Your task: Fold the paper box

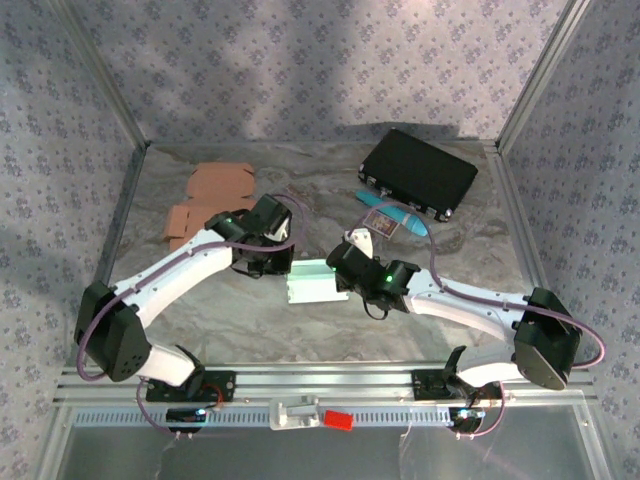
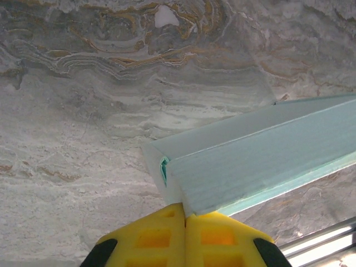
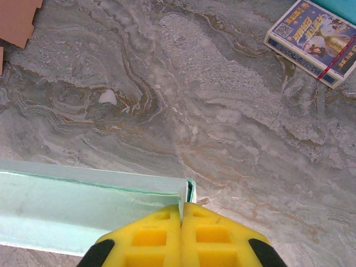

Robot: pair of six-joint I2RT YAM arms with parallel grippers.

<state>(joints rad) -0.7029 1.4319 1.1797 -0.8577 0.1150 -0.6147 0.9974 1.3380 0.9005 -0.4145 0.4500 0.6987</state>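
Paper box [image 1: 315, 283], pale green and partly formed, lies about midway across the table [image 1: 230, 320], somewhat nearer the near edge than the far one. Its long axis runs left to right, roughly parallel to that near edge.

The left gripper [image 1: 288, 266] sits at the box's left end and the right gripper [image 1: 347, 284] at its right end, so neither arm is the nearer one. Each has its own end, and the box spans the gap between them.

In the left wrist view the left gripper [image 2: 184, 208] has its yellow fingers pressed fully together. The box's [image 2: 261, 150] end corner runs down into the seam between them, so it looks pinched on the thin paper. In the right wrist view the right gripper [image 3: 181, 207] is likewise closed tight, and the box's [image 3: 83, 206] end wall meets the tips edge-on and appears to be nipped there.

As I judge it, the coming fold turns on both ends being held along this one axis.
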